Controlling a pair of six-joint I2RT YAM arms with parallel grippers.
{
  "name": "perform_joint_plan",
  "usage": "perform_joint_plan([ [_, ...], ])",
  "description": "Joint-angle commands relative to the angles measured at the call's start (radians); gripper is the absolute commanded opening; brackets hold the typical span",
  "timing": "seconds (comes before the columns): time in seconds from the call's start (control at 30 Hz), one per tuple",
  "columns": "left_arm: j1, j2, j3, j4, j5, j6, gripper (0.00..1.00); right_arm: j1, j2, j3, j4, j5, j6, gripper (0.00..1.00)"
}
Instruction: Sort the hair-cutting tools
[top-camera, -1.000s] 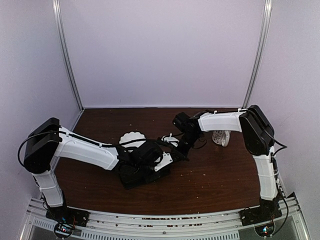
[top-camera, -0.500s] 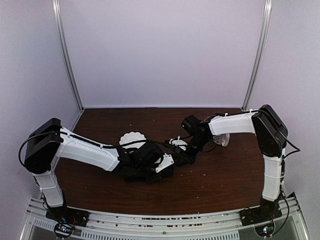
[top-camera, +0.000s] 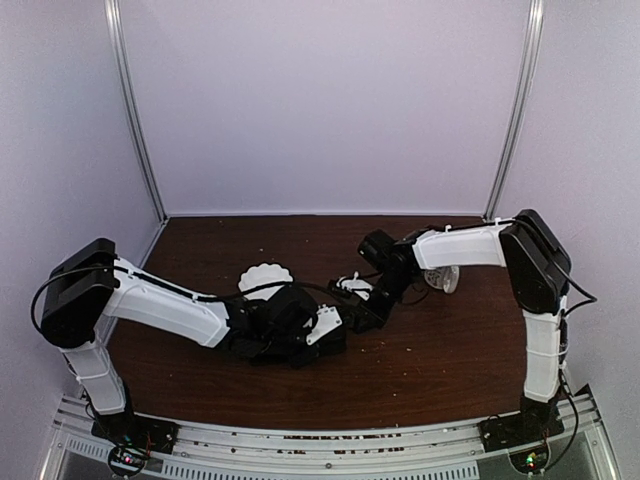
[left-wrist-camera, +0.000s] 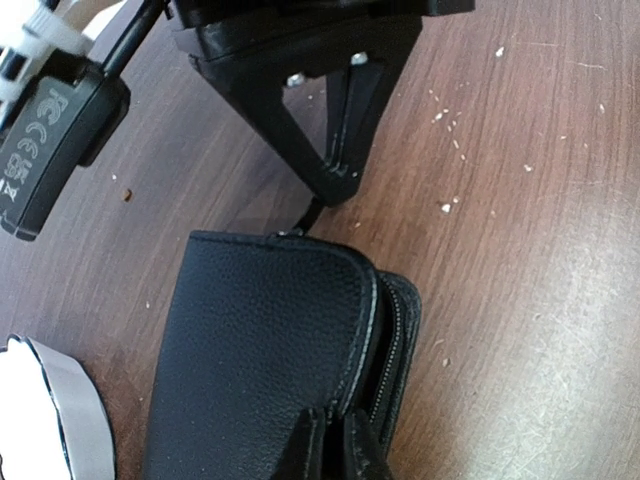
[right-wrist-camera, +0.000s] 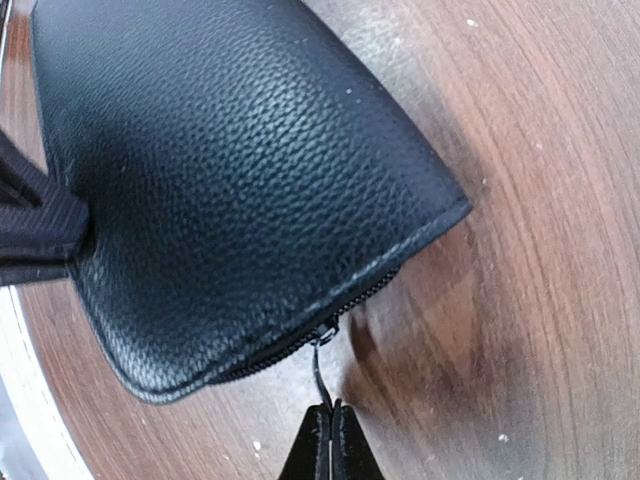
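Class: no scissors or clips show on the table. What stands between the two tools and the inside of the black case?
The case's zipper, closed along the stretch the right wrist view shows. The right tool pinches its pull; the left tool grips the case's edge.

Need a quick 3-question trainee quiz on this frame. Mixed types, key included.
1. True or false: the right gripper is shut on the zipper pull of the black case.
2. What does the left gripper pinch? A) a hair clip B) the case's edge C) nothing
3. What colour is the table?
Key: 1 true; 2 B; 3 brown.
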Motion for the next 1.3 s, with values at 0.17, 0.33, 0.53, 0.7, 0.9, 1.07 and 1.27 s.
perform_joint_plan([
  [0.17,0.041,0.005,-0.036,-0.07,-0.088,-0.039,0.0,-0.001,0.024,0.096,-0.116,0.006,-0.028,0.0],
  [0.33,0.041,0.019,-0.03,-0.077,-0.106,-0.041,0.0,-0.001,-0.068,-0.024,-0.119,-0.006,-0.069,0.0],
  [0.53,0.048,0.043,-0.022,-0.081,-0.124,-0.057,0.0,0.035,-0.125,-0.127,-0.129,-0.009,-0.101,0.0],
  [0.7,0.049,0.052,-0.003,-0.085,-0.123,-0.065,0.0,0.102,-0.121,-0.13,-0.112,-0.072,-0.091,0.0],
  [0.9,0.047,-0.009,-0.013,-0.08,-0.099,-0.088,0.0,0.105,-0.079,-0.066,-0.118,-0.185,-0.038,0.0],
  [1.07,0.024,-0.17,-0.053,-0.122,-0.106,-0.103,0.41,0.012,-0.092,-0.059,-0.114,-0.147,-0.019,0.0],
  [1.27,0.032,-0.298,-0.072,-0.211,-0.185,-0.136,0.69,-0.084,-0.051,0.007,-0.123,-0.042,-0.026,0.0],
])
